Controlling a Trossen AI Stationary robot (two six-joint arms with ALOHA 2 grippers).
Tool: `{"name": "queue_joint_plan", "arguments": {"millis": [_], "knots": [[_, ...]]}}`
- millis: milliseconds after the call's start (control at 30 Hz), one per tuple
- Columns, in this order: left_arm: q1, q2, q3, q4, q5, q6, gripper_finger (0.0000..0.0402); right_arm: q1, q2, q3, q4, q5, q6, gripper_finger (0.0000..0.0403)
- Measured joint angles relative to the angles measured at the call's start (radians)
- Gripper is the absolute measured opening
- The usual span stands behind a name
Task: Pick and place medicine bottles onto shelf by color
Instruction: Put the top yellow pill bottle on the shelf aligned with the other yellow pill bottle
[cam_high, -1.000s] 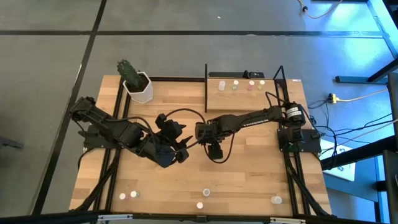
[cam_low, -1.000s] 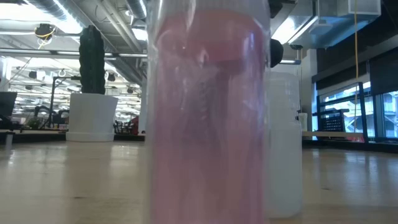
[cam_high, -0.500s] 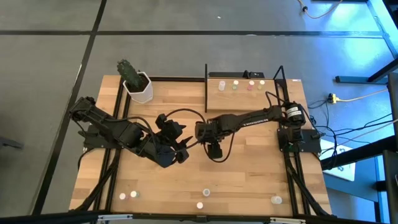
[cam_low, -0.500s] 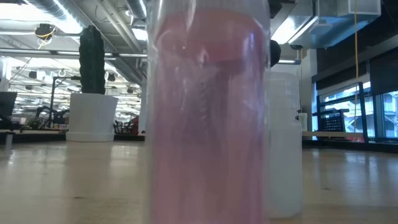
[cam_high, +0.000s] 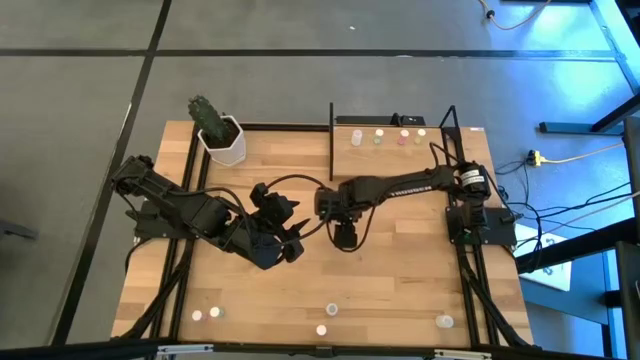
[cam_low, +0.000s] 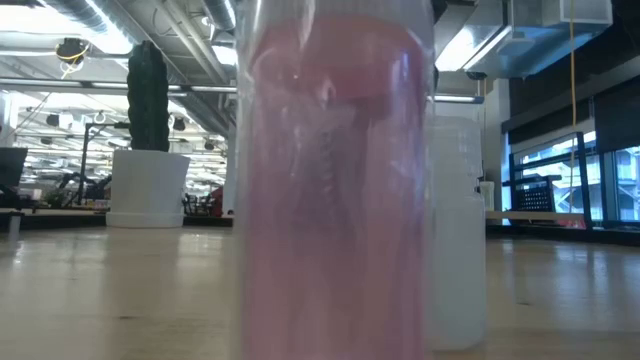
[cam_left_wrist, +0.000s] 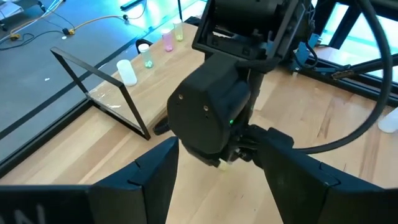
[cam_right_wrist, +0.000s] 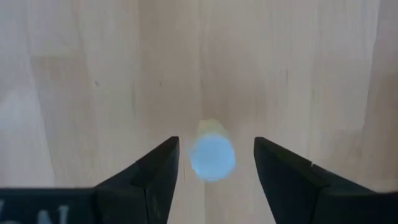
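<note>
Four medicine bottles (cam_high: 379, 138) upright in a row on shelf (cam_high: 395, 160). Five more along the tabletop edge opposite shelf; one yellowish mid-table.

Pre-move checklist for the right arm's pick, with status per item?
1. Right gripper fingers apart: ok.
2. Bottle centred between its fingers: ok.
3. Bottle already gripped: not ok, gaps on both sides.
4. Bottle cap colour, for sorting: cannot tell.
5. Left gripper clear of the right: not ok, open beside it at mid-table.
6. Shelf has free room beside its bottles: ok.
</note>
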Motion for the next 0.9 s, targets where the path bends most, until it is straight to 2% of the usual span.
{"name": "queue_joint_plan", "arguments": {"millis": [100, 533, 900], "knots": [[0.0, 0.0, 0.0, 0.0, 0.0, 0.0, 0.022, -0.006, 0.0, 0.0, -0.034, -0.023, 0.015, 0.0209], [0.0, 0.0, 0.0, 0.0, 0.0, 0.0, 0.022, -0.005, 0.0, -0.011, 0.017, -0.024, -0.031, 0.0209], [0.0, 0.0, 0.0, 0.0, 0.0, 0.001, 0.022, -0.005, 0.0, -0.085, 0.084, -0.024, -0.037, 0.0209]]}}
